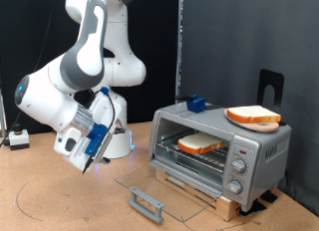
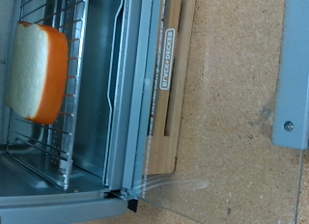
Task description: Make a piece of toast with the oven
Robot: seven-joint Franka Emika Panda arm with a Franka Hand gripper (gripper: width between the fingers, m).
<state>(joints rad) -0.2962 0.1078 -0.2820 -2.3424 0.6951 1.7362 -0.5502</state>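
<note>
The silver oven (image 1: 261,151) stands at the exterior view's right with its glass door (image 1: 164,186) folded down flat and its grey bar handle (image 1: 147,202) out front. One piece of toast (image 1: 201,143) lies on the wire rack inside. It also shows in the wrist view (image 2: 37,70), pale with a brown crust. A second alike slice (image 1: 253,115) lies on a pale pink-beige plate (image 1: 261,125) on top of the oven. My gripper (image 1: 80,153) hangs to the exterior view's left of the door, apart from it, with nothing seen in it. Its fingers do not show in the wrist view.
The oven sits on a wooden base (image 1: 214,196). A blue object (image 1: 195,103) is on top of it and a black stand (image 1: 269,87) is behind it. A white box (image 1: 15,139) sits at the far left, and a thin cable (image 1: 30,206) curves over the table.
</note>
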